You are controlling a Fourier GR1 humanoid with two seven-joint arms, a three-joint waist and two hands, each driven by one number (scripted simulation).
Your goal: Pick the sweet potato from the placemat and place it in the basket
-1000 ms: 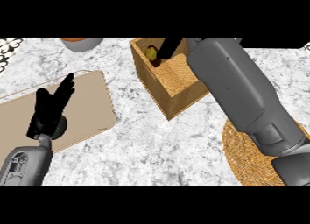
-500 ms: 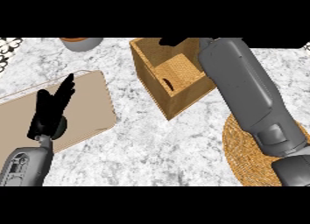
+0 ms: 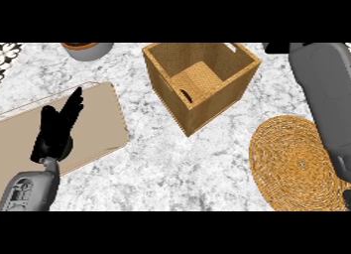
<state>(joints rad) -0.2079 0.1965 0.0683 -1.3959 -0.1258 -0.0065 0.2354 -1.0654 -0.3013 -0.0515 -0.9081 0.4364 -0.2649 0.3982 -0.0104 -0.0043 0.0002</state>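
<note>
- Resting over the beige placemat (image 3: 98,116), the left hand (image 3: 55,134) has its fingers straight and a little spread, holding nothing.
- Only the grey right forearm (image 3: 328,99) shows clearly; its hand is at the top edge, and I cannot tell its fingers.
- Standing on the marble counter (image 3: 178,168), the wicker basket (image 3: 207,99) is near a round woven mat (image 3: 299,163).
- I cannot see the sweet potato anywhere.

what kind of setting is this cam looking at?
Most likely a kitchen counter: a white-grey marbled countertop carrying a wooden basket, a round woven placemat and a beige board. A patterned tile strip shows at the far left edge.
</note>
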